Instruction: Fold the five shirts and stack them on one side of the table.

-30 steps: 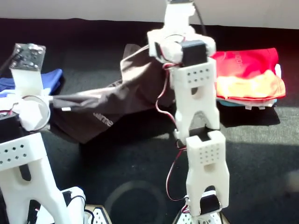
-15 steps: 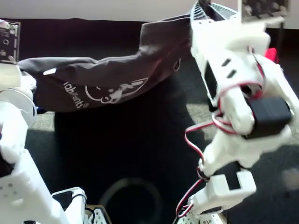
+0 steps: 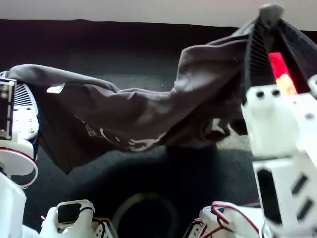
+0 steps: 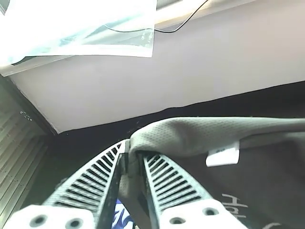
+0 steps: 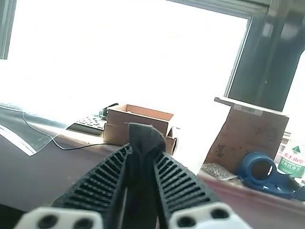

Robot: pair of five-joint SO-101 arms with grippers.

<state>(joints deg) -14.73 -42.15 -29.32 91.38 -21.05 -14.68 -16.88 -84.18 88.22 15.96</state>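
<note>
Gap under stretched shirt (image 3: pixel 148 116), above table (image 3: pixel 198 173)

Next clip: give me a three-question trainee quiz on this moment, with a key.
1. True or false: the left gripper and right gripper are both shut on the grey shirt.
2. The grey shirt is: A) flat on the table; B) held up, slung between both grippers; C) folded on a stack.
3. Fill in: the second shirt, seen between the right gripper's fingers, is ___.
Key: 1 true; 2 B; 3 red.
</note>
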